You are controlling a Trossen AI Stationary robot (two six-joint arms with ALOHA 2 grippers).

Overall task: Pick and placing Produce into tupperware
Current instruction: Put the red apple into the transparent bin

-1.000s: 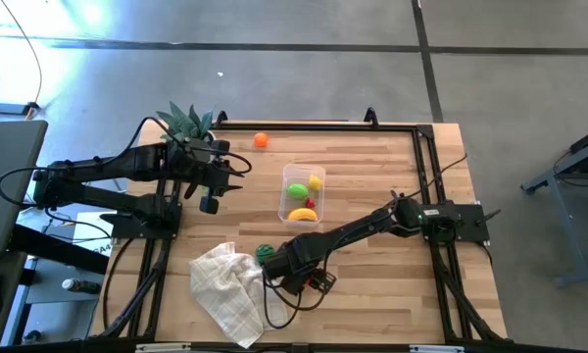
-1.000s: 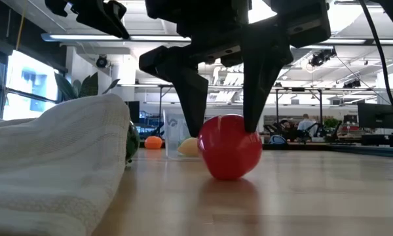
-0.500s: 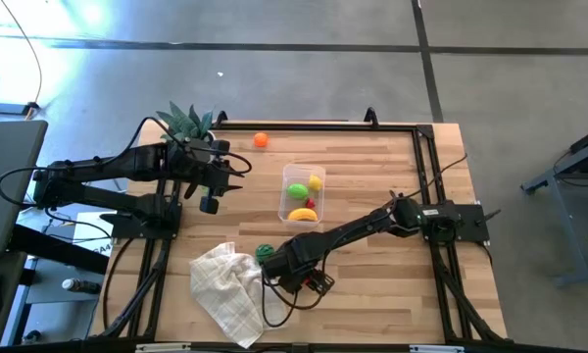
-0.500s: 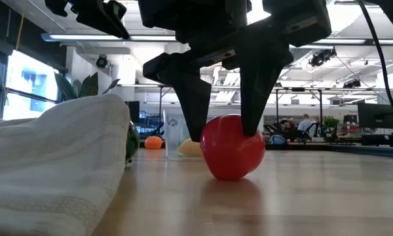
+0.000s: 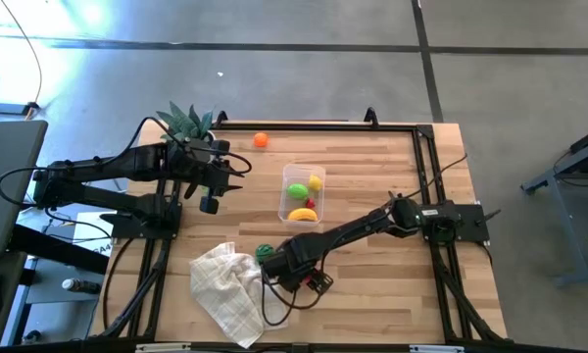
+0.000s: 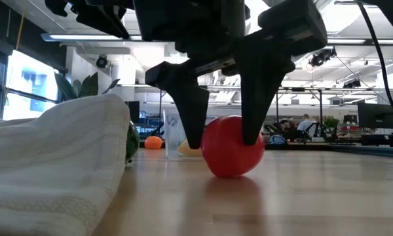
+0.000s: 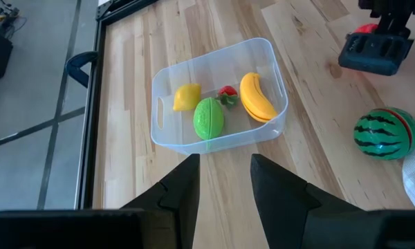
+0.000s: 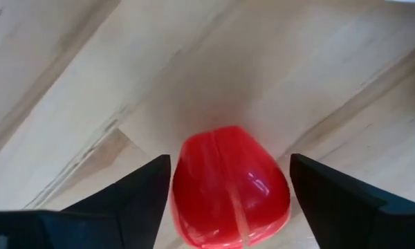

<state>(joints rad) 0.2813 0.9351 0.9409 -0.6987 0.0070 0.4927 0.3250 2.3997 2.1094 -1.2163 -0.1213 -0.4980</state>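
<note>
My right gripper (image 6: 223,134) is open near the table's near edge, pointing down. Its fingers straddle a round red fruit (image 8: 229,183) that rests on the wood (image 6: 230,147). In the high view this gripper (image 5: 286,267) hides the fruit. The clear tub (image 5: 302,193) sits mid-table and holds a green piece (image 7: 208,117), a yellow piece (image 7: 187,96), a banana (image 7: 256,97) and a small red piece (image 7: 227,92). The striped melon (image 5: 266,253) lies beside the cloth. An orange ball (image 5: 261,140) lies near the far edge. My left gripper (image 7: 225,166) waits open, raised left of the tub. My right gripper comes at the red fruit from above, one finger (image 8: 142,190) on each of its two sides, about halfway down it in the low view. I cannot tell whether the fingers touch it. The fruit sits on the table.
A white checked cloth (image 5: 230,289) lies bunched at the near left, close beside the right gripper. A spiky green plant (image 5: 186,123) stands at the far left corner. A black frame (image 5: 426,167) rims the table. Bare wood lies right of the tub.
My right gripper has sunk lower over the red fruit, so its fingertips now reach farther down the fruit's sides. The fruit has stayed in place on the table.
</note>
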